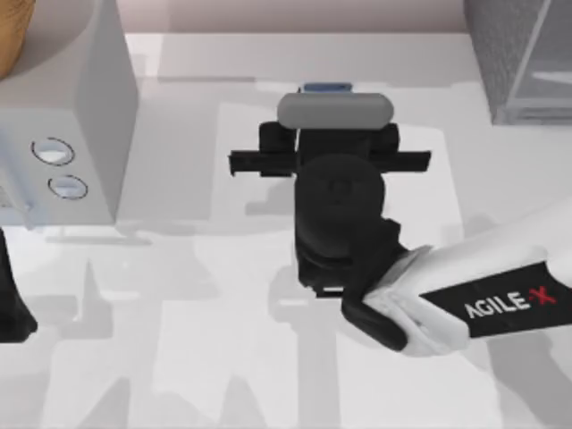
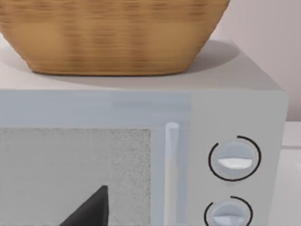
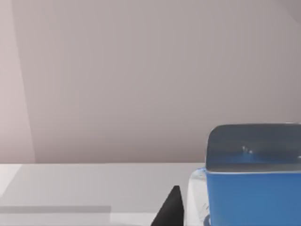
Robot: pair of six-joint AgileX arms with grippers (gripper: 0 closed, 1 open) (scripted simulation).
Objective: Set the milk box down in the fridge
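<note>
the right gripper [image 1: 326,100], whose grip i cannot tell, is level with the milk box [image 3: 254,188]; a loose hold could drop it before the fridge [image 1: 523,54].

The right arm [image 1: 483,295] has a glossy white shell on its forearm, set with a black panel lettered "AGILE·X" in white — the X in red. Past a rounded white collar the arm turns matt black: a squat cylindrical wrist block, then a thin black crossbar running sideways. A pale grey capsule-shaped camera housing [image 1: 335,110] sits on the far side of the bar. The right wrist view catches one black wedge-shaped fingertip [image 3: 170,209]. Of the left arm [image 1: 13,299], a black rounded part shows at the table's left edge — and a black pointed fingertip [image 2: 91,209] in its own wrist view.
</note>
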